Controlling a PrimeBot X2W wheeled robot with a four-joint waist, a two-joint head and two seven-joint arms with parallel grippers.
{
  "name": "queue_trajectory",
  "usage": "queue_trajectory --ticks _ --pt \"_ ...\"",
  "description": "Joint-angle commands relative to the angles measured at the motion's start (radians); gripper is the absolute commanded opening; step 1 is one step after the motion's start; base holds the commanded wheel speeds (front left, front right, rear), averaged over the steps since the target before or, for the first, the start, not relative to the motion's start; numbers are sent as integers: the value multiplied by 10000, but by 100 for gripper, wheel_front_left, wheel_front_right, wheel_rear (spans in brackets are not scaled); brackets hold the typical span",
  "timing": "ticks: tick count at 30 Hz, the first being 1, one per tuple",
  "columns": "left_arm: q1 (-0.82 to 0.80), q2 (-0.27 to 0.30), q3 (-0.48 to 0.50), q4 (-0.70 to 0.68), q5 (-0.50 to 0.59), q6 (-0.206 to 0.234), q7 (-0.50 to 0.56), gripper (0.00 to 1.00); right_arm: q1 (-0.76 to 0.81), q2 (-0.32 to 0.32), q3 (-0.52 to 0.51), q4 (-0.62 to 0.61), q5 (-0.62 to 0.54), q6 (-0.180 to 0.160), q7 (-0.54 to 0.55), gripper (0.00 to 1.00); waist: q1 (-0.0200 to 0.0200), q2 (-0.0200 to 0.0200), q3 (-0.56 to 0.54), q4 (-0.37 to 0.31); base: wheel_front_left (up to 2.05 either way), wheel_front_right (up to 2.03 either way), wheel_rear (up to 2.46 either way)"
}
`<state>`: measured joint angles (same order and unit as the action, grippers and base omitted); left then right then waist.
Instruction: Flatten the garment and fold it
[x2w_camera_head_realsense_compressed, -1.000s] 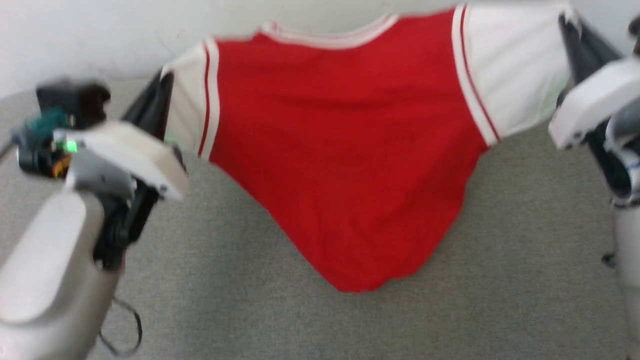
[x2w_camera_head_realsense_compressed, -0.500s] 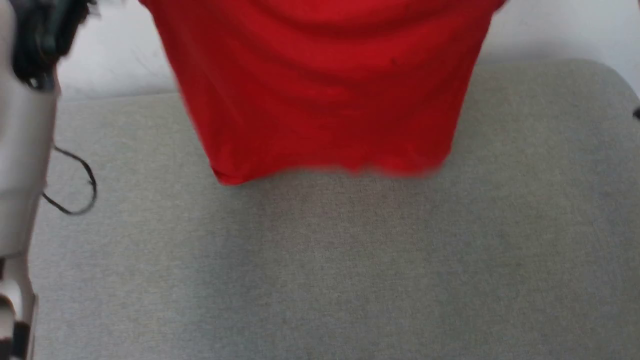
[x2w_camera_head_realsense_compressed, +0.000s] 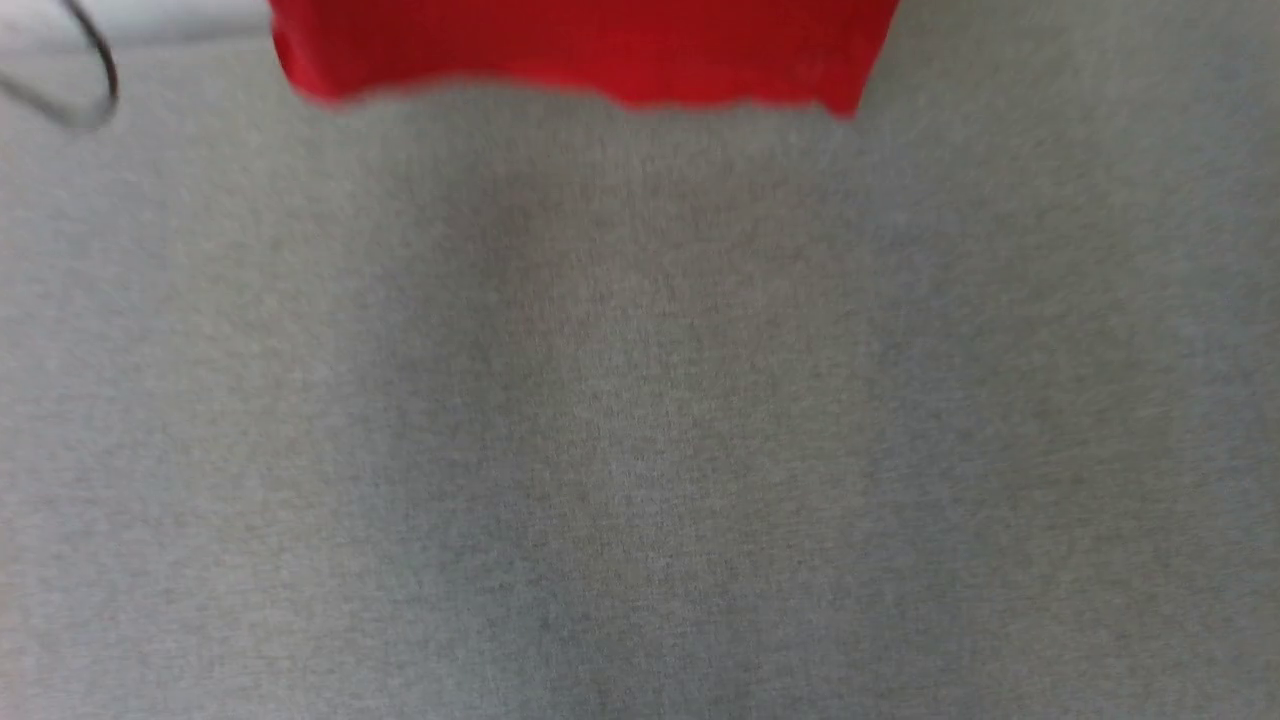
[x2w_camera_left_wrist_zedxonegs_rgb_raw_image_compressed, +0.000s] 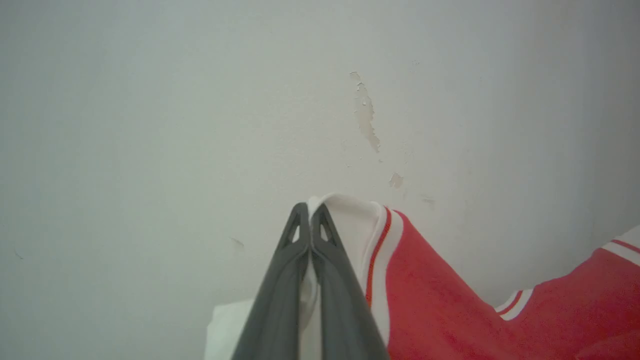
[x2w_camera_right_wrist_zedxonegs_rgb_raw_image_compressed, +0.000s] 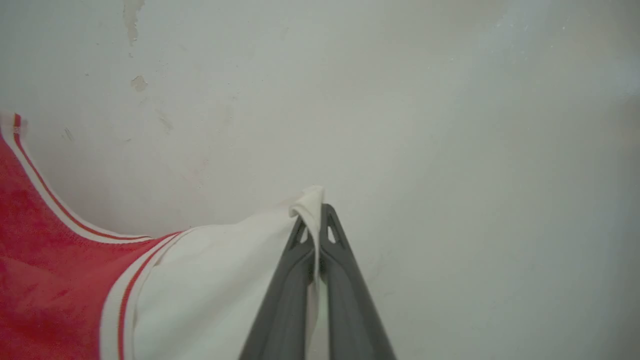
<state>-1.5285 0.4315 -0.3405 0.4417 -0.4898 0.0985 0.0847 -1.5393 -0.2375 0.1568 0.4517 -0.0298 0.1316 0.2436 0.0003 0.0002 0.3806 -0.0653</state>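
The garment hangs in the air as a red shirt with white sleeves; in the head view its red hem (x2w_camera_head_realsense_compressed: 580, 55) dangles at the top edge above the grey surface. My left gripper (x2w_camera_left_wrist_zedxonegs_rgb_raw_image_compressed: 310, 210) is shut on one white sleeve (x2w_camera_left_wrist_zedxonegs_rgb_raw_image_compressed: 357, 225), with red body fabric (x2w_camera_left_wrist_zedxonegs_rgb_raw_image_compressed: 450, 310) stretching off to the right. In the right wrist view my right gripper (x2w_camera_right_wrist_zedxonegs_rgb_raw_image_compressed: 315, 210) is shut on the other white sleeve (x2w_camera_right_wrist_zedxonegs_rgb_raw_image_compressed: 220, 285), the red body (x2w_camera_right_wrist_zedxonegs_rgb_raw_image_compressed: 45, 260) sagging to the left. Both hold the shirt up in front of a pale wall.
A grey fabric-covered table (x2w_camera_head_realsense_compressed: 640, 420) spreads below the hanging hem. A dark cable loop (x2w_camera_head_realsense_compressed: 95, 90) shows at the upper left of the head view. The white wall (x2w_camera_left_wrist_zedxonegs_rgb_raw_image_compressed: 200, 100) behind has flaked paint patches (x2w_camera_left_wrist_zedxonegs_rgb_raw_image_compressed: 365, 112).
The head view has tilted downward. The shirt has risen out of most of the picture, leaving just its hem at the top; both arms have left the head view.
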Motion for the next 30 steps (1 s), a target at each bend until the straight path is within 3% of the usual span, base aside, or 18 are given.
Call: queue_trajectory --ticks 1,7,19,24,30 --pt "-316 -60 143 94 65 82 -305 0 -273 47 -86 76 -160 -9 -172 0 -3 -2 1410 50 0 0 0" --pt "-1424 -203 648 411 -133 38 -1421 0 -1346 -30 -250 210 -850 -9 -714 0 -3 -2 2519 259 0 0 0" --pt "-1265 8 1281 1073 -703 -719 -3046 0 -1965 -439 438 463 -1424 -9 -1635 0 -3 -2 3914 509 0 0 0" --pt "-569 -31 1276 867 -919 -1300 -3276 0 -1641 -571 829 606 -1075 -9 -2149 0 -3 -2 3851 539 0 0 0" --pt "1456 11 1094 -46 -1072 -1762 -3392 0 108 -769 1286 143 96 -9 -2760 0 -3 -2 2861 565 0 0 0"
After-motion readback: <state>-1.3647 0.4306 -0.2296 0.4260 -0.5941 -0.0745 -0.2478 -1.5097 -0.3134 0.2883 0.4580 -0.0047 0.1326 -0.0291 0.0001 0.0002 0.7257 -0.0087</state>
